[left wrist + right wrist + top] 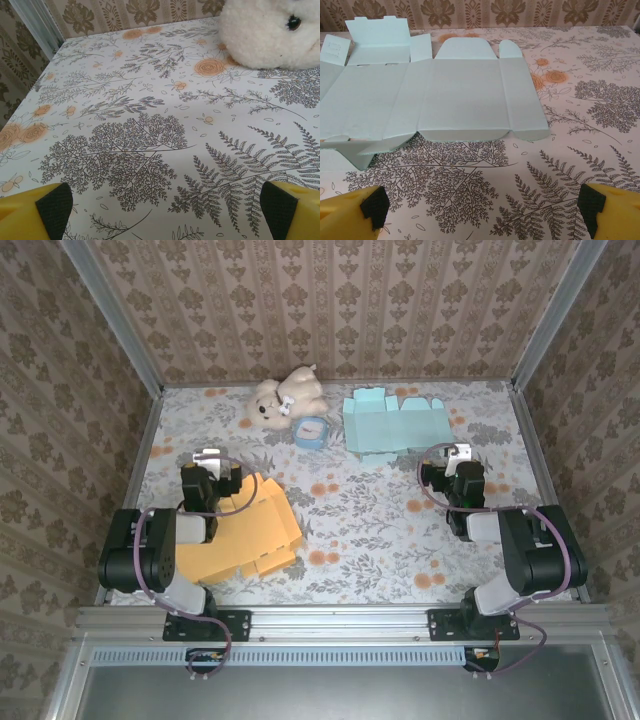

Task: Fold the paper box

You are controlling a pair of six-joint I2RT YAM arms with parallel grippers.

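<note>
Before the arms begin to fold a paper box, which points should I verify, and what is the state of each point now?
1. The left gripper is open and empty: ok.
2. The right gripper is open and empty: ok.
3. The blue box lies unfolded in front of the right gripper: ok.
4. The orange box is fully in sight from above: not ok, the left arm covers part of it.
5. The plush toy and the small blue object stand apart from the blue box: ok.
</note>
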